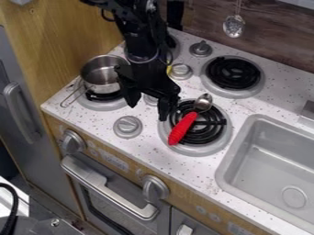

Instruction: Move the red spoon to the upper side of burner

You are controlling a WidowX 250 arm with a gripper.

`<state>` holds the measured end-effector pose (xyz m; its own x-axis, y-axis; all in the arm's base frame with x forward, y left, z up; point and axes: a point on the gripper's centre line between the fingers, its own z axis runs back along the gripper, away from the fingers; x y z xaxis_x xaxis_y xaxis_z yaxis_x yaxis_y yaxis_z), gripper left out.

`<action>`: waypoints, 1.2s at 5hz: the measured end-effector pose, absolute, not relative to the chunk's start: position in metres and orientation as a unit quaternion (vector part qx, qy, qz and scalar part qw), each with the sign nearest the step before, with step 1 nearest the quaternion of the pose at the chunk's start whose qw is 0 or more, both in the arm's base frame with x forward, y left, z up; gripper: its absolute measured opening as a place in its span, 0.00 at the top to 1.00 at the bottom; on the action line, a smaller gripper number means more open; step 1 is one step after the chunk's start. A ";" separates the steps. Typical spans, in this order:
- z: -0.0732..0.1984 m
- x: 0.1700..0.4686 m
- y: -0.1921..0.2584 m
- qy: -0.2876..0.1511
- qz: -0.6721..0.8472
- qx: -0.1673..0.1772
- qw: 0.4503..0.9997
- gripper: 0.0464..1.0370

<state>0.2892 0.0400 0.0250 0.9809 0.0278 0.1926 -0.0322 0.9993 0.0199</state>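
Observation:
The black gripper [148, 105] hangs over the stove, left of the spoon. Its fingers are spread apart, the right one by the left edge of the front right burner [219, 131]. Lying diagonally across that burner's black coil is the red spoon [182, 128]. Its red handle points to the lower left, and its metal bowl rests at the burner's upper edge. I see nothing held between the fingers.
A metal pot [100, 75] sits on the front left burner, its wire handle toward the left. Another burner [233, 73] is at the back right. Several grey knobs dot the counter, including one [127, 126] below the gripper. The sink [270, 156] lies right.

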 end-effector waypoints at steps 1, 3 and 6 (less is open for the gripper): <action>0.017 0.286 0.040 -0.082 0.015 0.010 0.996 0.04; -0.010 0.310 0.009 -0.059 -0.012 0.004 0.998 0.04; -0.053 0.347 -0.006 -0.046 0.000 0.032 0.998 0.04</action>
<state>0.3469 -0.0056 -0.0535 0.9957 -0.0032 0.0921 -0.0027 0.9979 0.0643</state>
